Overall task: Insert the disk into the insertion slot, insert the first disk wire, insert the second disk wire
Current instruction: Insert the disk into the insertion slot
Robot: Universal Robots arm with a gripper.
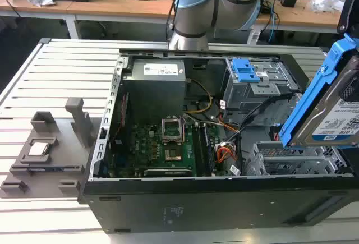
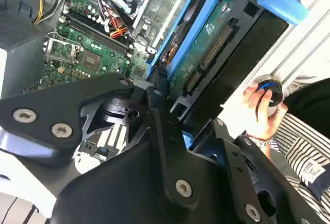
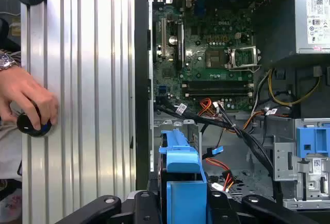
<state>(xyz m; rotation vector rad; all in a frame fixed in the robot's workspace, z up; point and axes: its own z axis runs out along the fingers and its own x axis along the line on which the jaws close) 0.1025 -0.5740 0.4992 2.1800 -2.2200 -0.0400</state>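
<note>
A: While the gripper [image 3: 180, 203] hangs over the open computer case [image 1: 168, 210], what is it carrying?

B: It is clamped on the disk [image 1: 336, 109], a silver drive in a bright blue carrier. The exterior view shows the disk tilted on edge. In the first wrist view the blue frame sits between the gripper's black fingers.

A: Is there any writing?

B: The disk bears a white-and-blue label [image 1: 345, 123] with barcodes. The grey power supply [image 1: 154, 84], across the case from the gripper, carries a white label [image 1: 162, 70]. I cannot make out the print on either.

A: How much room is around it?

B: Just below the gripper lies the insertion slot [image 1: 291, 162], a low grey perforated cage. The disk's lowest blue corner is close above the cage's edge; I cannot tell whether they touch. Near the gripper stands a taller grey cage with a blue clip [image 1: 245, 70]. Orange-red wires [image 1: 224, 154] lie between the slot and the green motherboard [image 1: 162, 143].

A: Is anyone nearby?

B: Outside the case, on the slatted metal table [image 1: 56, 87], a person's hand [image 3: 28, 103] rests on a black-and-blue knob [image 3: 33, 125].
</note>
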